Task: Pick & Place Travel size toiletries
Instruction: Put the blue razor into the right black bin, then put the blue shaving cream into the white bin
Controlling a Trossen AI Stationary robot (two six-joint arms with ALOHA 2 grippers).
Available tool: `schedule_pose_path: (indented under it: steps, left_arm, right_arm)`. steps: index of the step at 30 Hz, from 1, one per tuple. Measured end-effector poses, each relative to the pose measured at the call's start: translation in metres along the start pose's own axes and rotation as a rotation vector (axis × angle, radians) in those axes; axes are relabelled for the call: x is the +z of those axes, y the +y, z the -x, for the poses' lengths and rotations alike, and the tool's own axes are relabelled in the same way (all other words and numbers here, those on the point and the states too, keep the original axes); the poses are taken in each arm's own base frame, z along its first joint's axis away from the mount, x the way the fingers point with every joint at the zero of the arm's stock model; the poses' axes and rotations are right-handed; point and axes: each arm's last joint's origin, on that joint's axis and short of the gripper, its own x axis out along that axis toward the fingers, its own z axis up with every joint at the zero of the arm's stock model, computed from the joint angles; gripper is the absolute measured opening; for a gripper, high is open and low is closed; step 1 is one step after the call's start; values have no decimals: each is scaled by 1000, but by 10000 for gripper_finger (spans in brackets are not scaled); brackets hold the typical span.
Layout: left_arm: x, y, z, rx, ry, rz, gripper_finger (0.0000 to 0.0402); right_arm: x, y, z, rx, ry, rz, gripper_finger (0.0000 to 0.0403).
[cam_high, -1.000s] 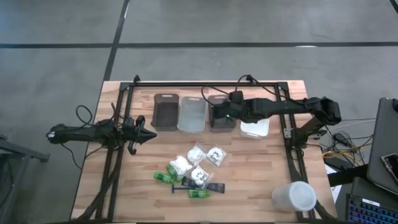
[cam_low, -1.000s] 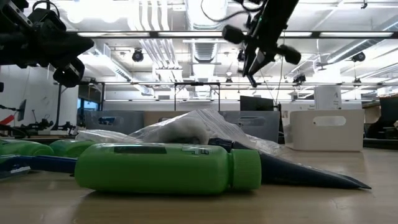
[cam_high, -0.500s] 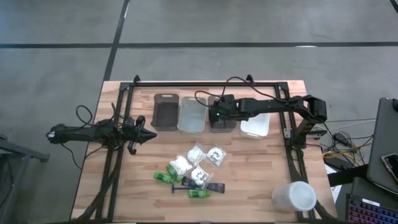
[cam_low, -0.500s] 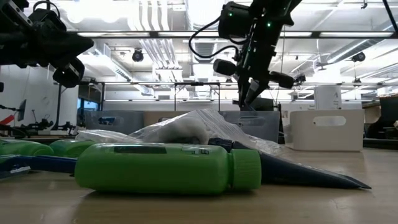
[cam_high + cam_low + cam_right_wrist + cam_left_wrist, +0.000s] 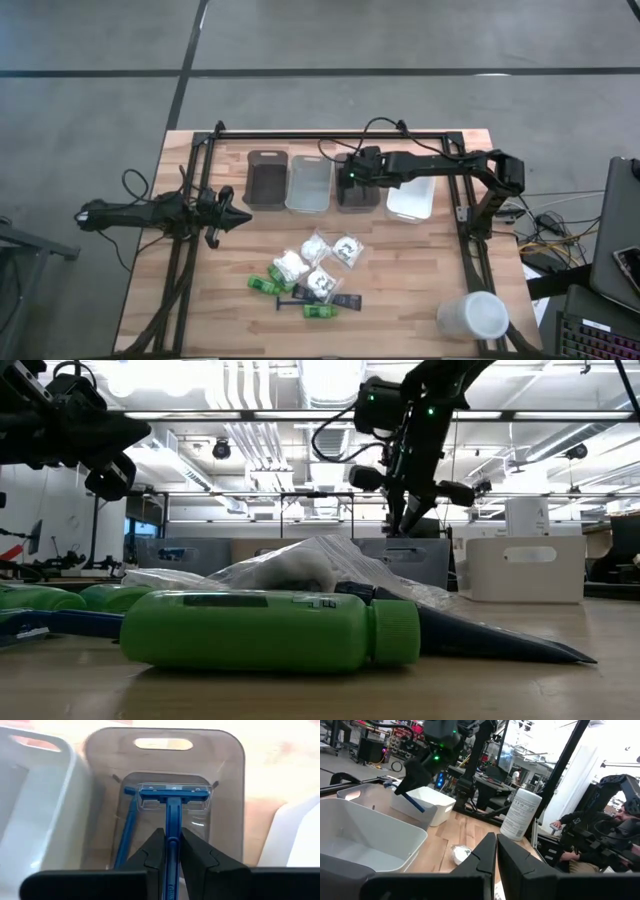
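My right gripper (image 5: 351,180) hangs over the grey bin (image 5: 357,203) and is shut on a blue razor (image 5: 172,800). A second blue razor (image 5: 127,834) lies on that bin's floor. The other toiletries lie in a pile near the table's near edge: white wrapped packets (image 5: 318,262), green mini bottles (image 5: 264,285), a razor and a black tube (image 5: 346,300). The low view shows a green bottle (image 5: 270,628) on its side up close. My left gripper (image 5: 243,216) waits shut above the table's left part. My right gripper pinches the blue razor's handle (image 5: 170,836) between its two fingers, which lie along the handle. It comes from above, slanting down. The razor's head (image 5: 173,794) points away from the fingers into the grey bin; whether it touches the floor I cannot tell.
Four bins stand in a row along the far side: dark grey (image 5: 266,182), clear (image 5: 309,185), grey, and white (image 5: 411,206). A large white cup (image 5: 472,316) lies at the near right corner. A person sits beyond the table (image 5: 600,835).
My right gripper has come down toward the grey bin with the razor still in its fingers, and the arm has drawn in a little toward the table's left. The pile of toiletries has stayed put.
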Motion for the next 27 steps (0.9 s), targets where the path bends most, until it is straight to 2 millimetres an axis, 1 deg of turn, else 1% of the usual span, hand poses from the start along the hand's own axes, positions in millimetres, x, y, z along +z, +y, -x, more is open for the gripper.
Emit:
schedule_pose_path:
  steps: [2, 5, 10, 14, 20, 23, 27]
  left_arm:
    - [0, 0, 0, 0, 0, 0, 19]
    - [0, 0, 0, 0, 0, 0, 19]
    - [0, 0, 0, 0, 0, 0, 19]
    - [0, 0, 0, 1, 0, 0, 19]
    - [0, 0, 0, 0, 0, 0, 19]
    - [0, 0, 0, 0, 1, 0, 19]
    - [0, 0, 0, 1, 0, 0, 19]
  right_arm:
    - [3, -3, -3, -10, 7, -10, 62]
    - [6, -4, -5, -5, 26, -28, 98]
    - [6, -4, -5, 7, 56, -31, 166]
    - [4, -4, -3, 12, 57, -17, 210]
    - [1, 0, 2, 36, 61, 135, 256]
    - [-4, 3, 4, 85, 130, 195, 271]
    - [-16, 8, 9, 134, 194, 257, 288]
